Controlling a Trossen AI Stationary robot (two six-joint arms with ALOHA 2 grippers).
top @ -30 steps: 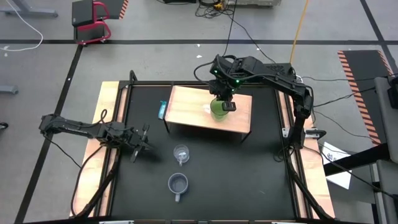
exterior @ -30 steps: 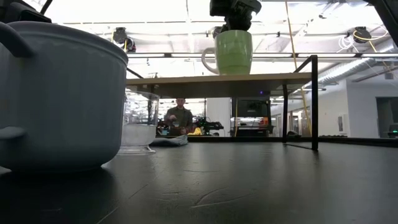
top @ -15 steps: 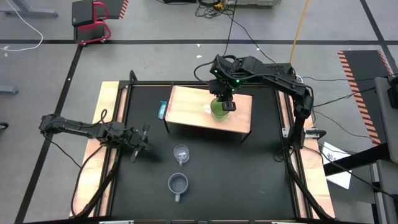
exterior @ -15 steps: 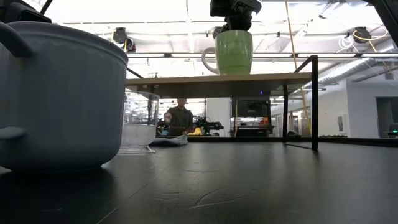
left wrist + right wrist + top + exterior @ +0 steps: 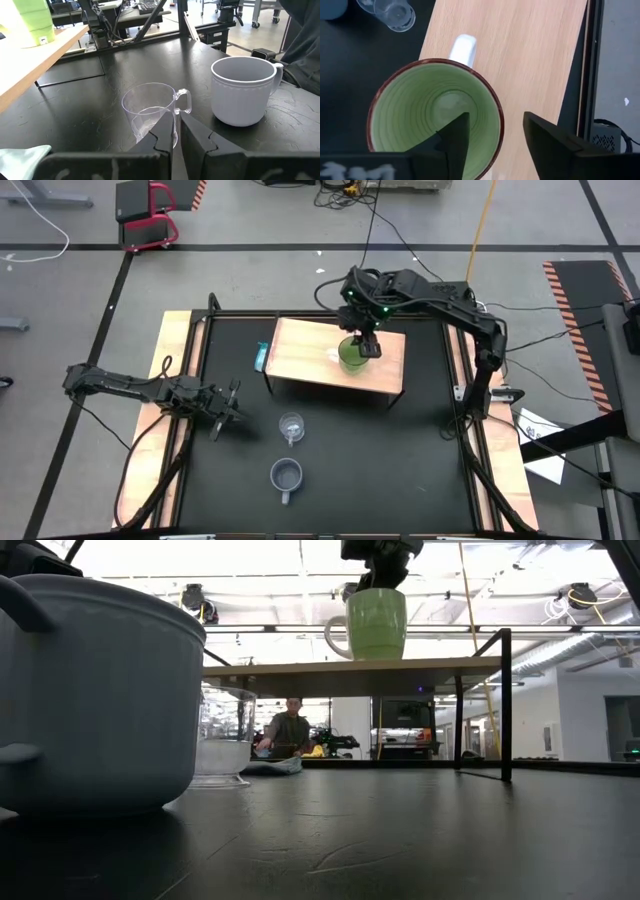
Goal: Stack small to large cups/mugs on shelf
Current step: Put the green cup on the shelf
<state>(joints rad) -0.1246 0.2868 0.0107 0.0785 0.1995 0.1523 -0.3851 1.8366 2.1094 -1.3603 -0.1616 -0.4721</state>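
The lime-green mug (image 5: 351,356) stands upright on its base on the tan shelf (image 5: 300,350), handle toward the table's left. My right gripper (image 5: 495,134) hovers open over it. One finger (image 5: 456,135) is above the mug's hollow and the other (image 5: 550,140) is outside the rim; I see no touch. The clear glass cup (image 5: 150,112) and the grey-blue mug (image 5: 242,90) stand on the black tabletop in front of the shelf. My left gripper (image 5: 172,142) waits shut at the table's left, pointing at the glass cup.
A teal cloth (image 5: 261,357) lies on the tabletop by the shelf's left end. The shelf stands on dark legs (image 5: 505,705) with open room beneath it. A person (image 5: 290,730) sits in the room far behind the table.
My right gripper has opened over the green mug and let go of its rim, without leaving its place. The mug stays upright on the shelf.
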